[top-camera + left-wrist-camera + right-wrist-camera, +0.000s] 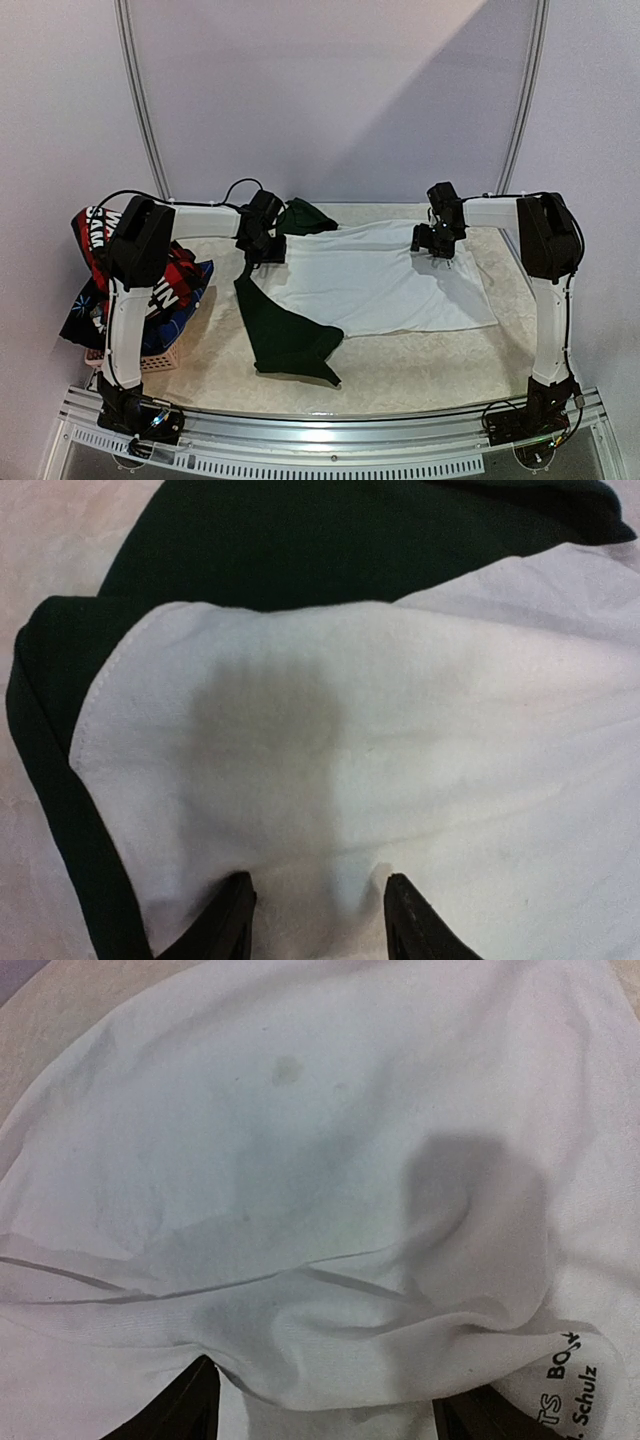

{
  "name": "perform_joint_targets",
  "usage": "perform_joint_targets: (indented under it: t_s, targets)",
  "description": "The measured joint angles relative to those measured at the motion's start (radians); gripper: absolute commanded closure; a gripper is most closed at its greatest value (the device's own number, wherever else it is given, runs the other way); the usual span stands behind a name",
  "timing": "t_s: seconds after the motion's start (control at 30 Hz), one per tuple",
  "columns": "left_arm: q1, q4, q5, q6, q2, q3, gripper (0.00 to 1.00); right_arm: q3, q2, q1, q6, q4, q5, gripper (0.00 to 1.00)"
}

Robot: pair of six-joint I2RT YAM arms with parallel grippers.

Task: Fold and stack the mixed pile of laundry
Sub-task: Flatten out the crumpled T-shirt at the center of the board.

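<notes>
I have the shirt spread across the counter, the pile heaped at left. Left fingers are half-closed, resting on white cloth. Right fingers are wider, around a thick fold — that looser hold may slip under uneven pull, skewing the fold.

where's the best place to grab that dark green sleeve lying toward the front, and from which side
Take the dark green sleeve at its free near hem, coming from the near side and from above. It lies flat and spread on the table, its far end joined to the white body, so the near hem is probably the easiest loose edge to pinch.
</notes>
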Motion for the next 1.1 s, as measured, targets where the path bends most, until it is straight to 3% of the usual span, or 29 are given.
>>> perform_joint_targets:
  t_s: [0.23,0.57,1.1]
  targets:
    - [0.0,0.008,-0.012,0.002,-0.051,-0.079,0.54,-0.027,-0.033,-0.004,-0.015,0.001,-0.026,0.27]
    - [-0.019,-0.007,-0.073,0.004,-0.188,-0.192,0.49,-0.135,-0.218,-0.003,-0.023,0.006,-0.038,0.26]
    - [-0.167,-0.034,-0.198,-0.001,-0.451,-0.398,0.47,-0.373,-0.487,0.045,-0.003,0.028,0.005,0.25]
